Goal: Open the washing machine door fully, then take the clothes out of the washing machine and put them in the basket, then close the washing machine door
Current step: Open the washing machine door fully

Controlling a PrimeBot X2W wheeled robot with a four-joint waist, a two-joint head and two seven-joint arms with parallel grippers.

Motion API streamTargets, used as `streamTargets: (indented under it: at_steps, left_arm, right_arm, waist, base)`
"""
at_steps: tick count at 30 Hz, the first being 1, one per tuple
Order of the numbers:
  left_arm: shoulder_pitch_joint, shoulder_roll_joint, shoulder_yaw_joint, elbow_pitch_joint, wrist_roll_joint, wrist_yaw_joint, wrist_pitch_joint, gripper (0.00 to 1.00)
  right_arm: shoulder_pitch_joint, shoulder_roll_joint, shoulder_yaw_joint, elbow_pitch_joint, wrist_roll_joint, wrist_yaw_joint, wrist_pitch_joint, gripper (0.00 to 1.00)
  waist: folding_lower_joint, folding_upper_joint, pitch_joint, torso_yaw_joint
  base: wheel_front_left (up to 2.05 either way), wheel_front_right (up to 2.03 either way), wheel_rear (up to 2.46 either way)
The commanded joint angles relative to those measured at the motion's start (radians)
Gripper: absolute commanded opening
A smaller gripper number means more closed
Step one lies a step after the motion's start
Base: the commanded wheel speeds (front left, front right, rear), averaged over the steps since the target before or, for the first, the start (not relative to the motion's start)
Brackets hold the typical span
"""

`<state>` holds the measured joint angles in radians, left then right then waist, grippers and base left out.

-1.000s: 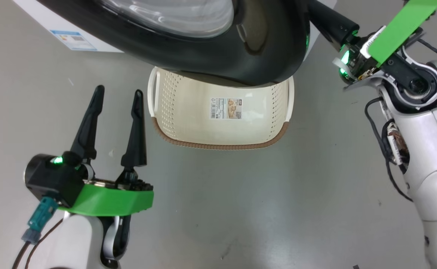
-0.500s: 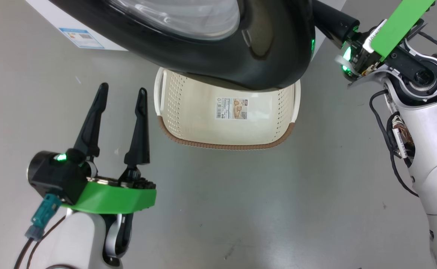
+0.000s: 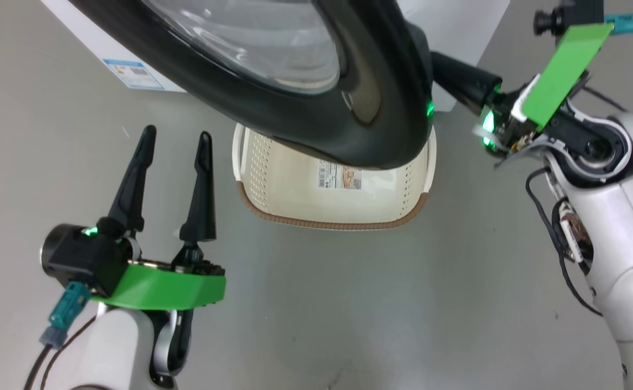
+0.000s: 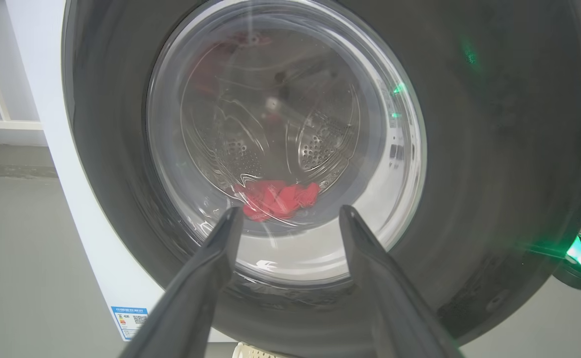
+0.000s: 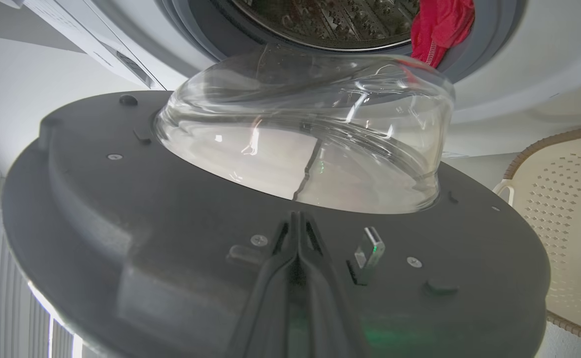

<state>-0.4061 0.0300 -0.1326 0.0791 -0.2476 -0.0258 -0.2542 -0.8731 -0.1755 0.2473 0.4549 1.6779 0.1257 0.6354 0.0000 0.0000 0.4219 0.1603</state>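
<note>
The washing machine door [image 3: 305, 124] stands partly open, its black rim hanging over the basket [image 3: 294, 195]. My right gripper [image 5: 296, 219] is shut on nothing, its tips against the door's grey inner face beside the latch [image 5: 370, 248]. In the head view its dark fingers [image 3: 457, 81] reach behind the rim. My left gripper [image 3: 176, 134] is open and empty over the floor, left of the basket. Its wrist view looks between its fingers [image 4: 206, 278] at the door's outer glass [image 4: 285, 124]. Red clothes [image 4: 280, 199] lie in the drum; a red piece [image 5: 442, 25] hangs at the gasket.
The white washing machine [image 3: 105, 59] with a blue label [image 3: 132, 73] stands at the back. Grey floor spreads in front of and around the basket [image 5: 563, 199]. My pale right forearm [image 3: 614, 238] with loose cables fills the right side.
The door has swung wider and covers more of the basket. My right gripper has moved with it, behind the rim. The head camera has shifted a little. My left gripper has held still.
</note>
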Motion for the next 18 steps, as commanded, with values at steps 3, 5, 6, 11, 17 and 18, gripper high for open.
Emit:
streamTargets:
  at_steps: [3, 5, 6, 11, 17, 18]
  left_arm:
    - [0.027, 0.020, 0.031, -0.013, -0.004, 0.008, -0.008, 1.00]
    - [0.033, 0.020, 0.031, -0.011, -0.008, 0.012, -0.008, 1.00]
    - [0.037, 0.020, 0.030, -0.010, -0.010, 0.013, -0.008, 1.00]
    - [0.059, 0.020, 0.028, -0.007, -0.018, 0.021, -0.008, 1.00]
    - [0.078, 0.020, 0.031, 0.000, -0.025, 0.023, -0.008, 1.00]
    - [0.081, 0.020, 0.031, 0.001, -0.026, 0.024, -0.008, 1.00]
  right_arm:
    - [0.051, 0.011, 0.026, -0.049, 0.024, 0.005, 0.013, 0.00]
    - [0.070, 0.010, 0.034, -0.059, 0.033, 0.005, 0.013, 0.00]
    - [0.080, 0.009, 0.038, -0.064, 0.036, 0.005, 0.012, 0.00]
    - [0.129, 0.011, 0.062, -0.079, 0.054, 0.005, 0.004, 0.00]
    - [0.176, 0.012, 0.087, -0.097, 0.091, 0.005, -0.003, 0.00]
    - [0.183, 0.011, 0.092, -0.100, 0.096, 0.005, -0.004, 0.00]
  waist:
    - [0.0000, 0.0000, -0.029, 0.010]
    - [0.0000, 0.0000, -0.042, 0.014]
    - [0.0000, 0.0000, -0.048, 0.016]
    - [0.0000, 0.0000, -0.079, 0.030]
    - [0.0000, 0.0000, -0.109, 0.052]
    - [0.0000, 0.0000, -0.114, 0.056]
  base:
    - [0.00, 0.00, 0.00]
    - [0.00, 0.00, 0.00]
    - [0.00, 0.00, 0.00]
    - [0.00, 0.00, 0.00]
    - [0.00, 0.00, 0.00]
    - [0.00, 0.00, 0.00]
